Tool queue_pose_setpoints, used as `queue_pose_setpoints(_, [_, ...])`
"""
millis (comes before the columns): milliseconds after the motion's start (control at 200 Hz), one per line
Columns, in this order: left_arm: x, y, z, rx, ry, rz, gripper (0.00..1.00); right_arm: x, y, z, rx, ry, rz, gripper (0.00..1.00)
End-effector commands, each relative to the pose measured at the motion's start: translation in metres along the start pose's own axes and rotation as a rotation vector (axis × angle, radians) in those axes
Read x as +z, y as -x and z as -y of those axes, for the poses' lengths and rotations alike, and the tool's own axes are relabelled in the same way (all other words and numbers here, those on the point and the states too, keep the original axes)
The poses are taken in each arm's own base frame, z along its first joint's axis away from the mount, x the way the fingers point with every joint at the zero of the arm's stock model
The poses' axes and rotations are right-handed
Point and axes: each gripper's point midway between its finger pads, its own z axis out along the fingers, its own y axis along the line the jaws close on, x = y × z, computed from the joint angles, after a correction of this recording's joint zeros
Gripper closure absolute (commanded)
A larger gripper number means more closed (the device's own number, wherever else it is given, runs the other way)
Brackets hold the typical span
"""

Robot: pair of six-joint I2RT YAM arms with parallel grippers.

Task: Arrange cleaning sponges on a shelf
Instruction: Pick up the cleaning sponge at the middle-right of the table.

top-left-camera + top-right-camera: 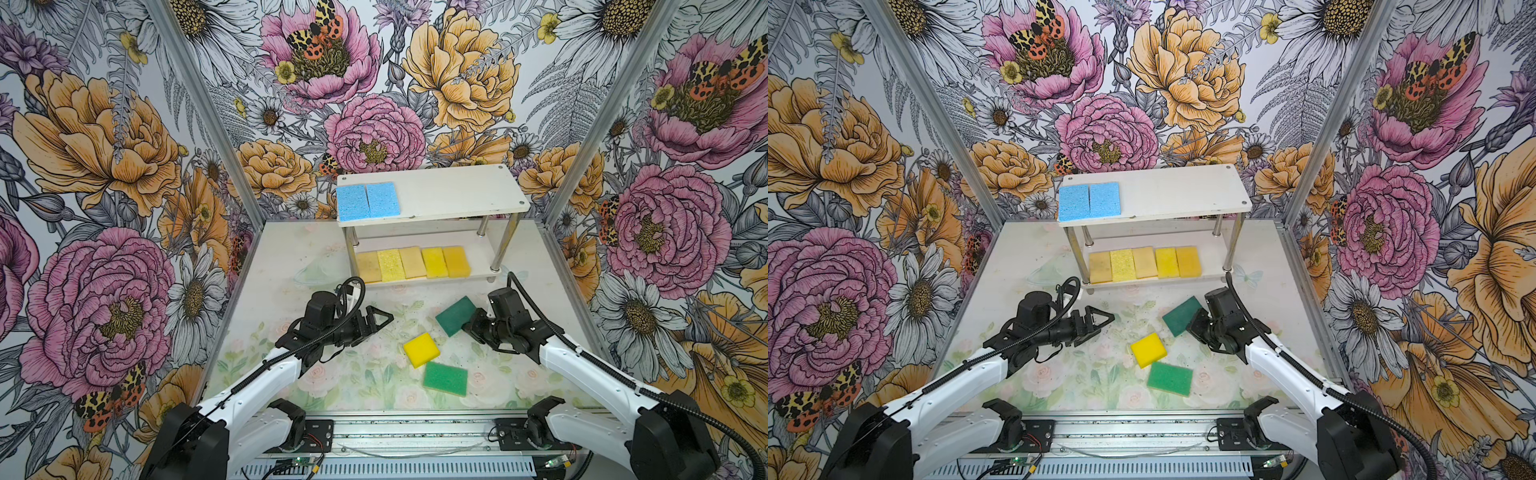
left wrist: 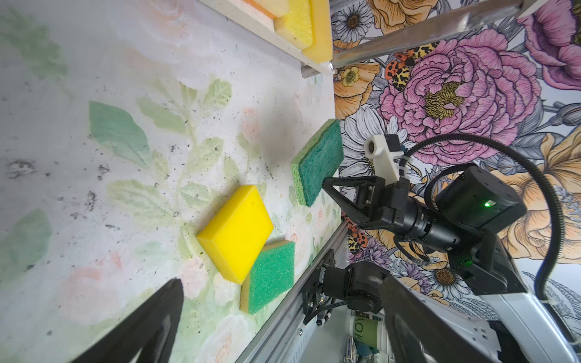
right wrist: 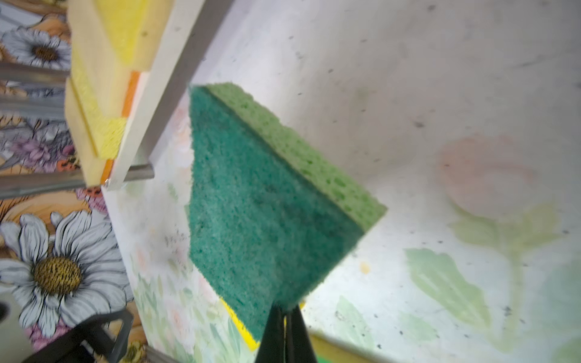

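The white two-tier shelf (image 1: 457, 187) stands at the back. Two light blue sponges (image 1: 368, 201) lie side by side at the left end of its top board. Several yellow and tan sponges (image 1: 413, 264) line its lower board. My right gripper (image 1: 471, 324) is shut on a corner of a dark green sponge (image 1: 455, 316), which hangs tilted in the right wrist view (image 3: 267, 204). A yellow sponge (image 1: 421, 350) and a green-topped sponge (image 1: 445, 379) lie on the table, touching. My left gripper (image 1: 378, 320) is open and holds nothing, to the left of them.
Flowered walls with metal corner posts (image 1: 199, 104) close in the left, right and back. A metal rail (image 1: 415, 432) with both arm bases runs along the front edge. The chrome shelf posts (image 1: 505, 245) stand at both ends of the shelf.
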Motion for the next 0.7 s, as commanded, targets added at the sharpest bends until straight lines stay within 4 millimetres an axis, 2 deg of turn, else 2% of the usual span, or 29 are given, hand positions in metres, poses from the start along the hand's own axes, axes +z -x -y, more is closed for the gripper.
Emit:
queue_pose_setpoints(0, [0.005,0.005,0.026,0.024,-0.106,-0.030,0.01,-0.005,-0.017,-0.039,-0.185,0.126,-0.107,1.00])
queue_pose_setpoints(195, [0.018,0.000,0.056,0.052,-0.203,-0.090,0.01,-0.009,-0.054,-0.089,-0.408,0.268,-0.282,1.00])
queue_pose_setpoints(320, [0.024,-0.002,0.063,0.070,-0.208,-0.100,0.01,-0.009,-0.069,-0.104,-0.488,0.297,-0.344,1.00])
queue_pose_setpoints(400, [0.026,-0.002,0.063,0.068,-0.210,-0.096,0.06,-0.009,-0.074,-0.108,-0.517,0.301,-0.372,1.00])
queue_pose_setpoints(485, [0.028,-0.003,0.064,0.063,-0.217,-0.101,0.17,-0.008,-0.078,-0.113,-0.543,0.308,-0.391,1.00])
queue_pose_setpoints(585, [0.030,-0.004,0.065,0.065,-0.225,-0.105,0.35,-0.007,-0.076,-0.117,-0.556,0.301,-0.385,1.00])
queue_pose_setpoints(695, [0.032,-0.005,0.066,0.070,-0.232,-0.111,0.66,-0.006,-0.075,-0.118,-0.554,0.296,-0.383,1.00])
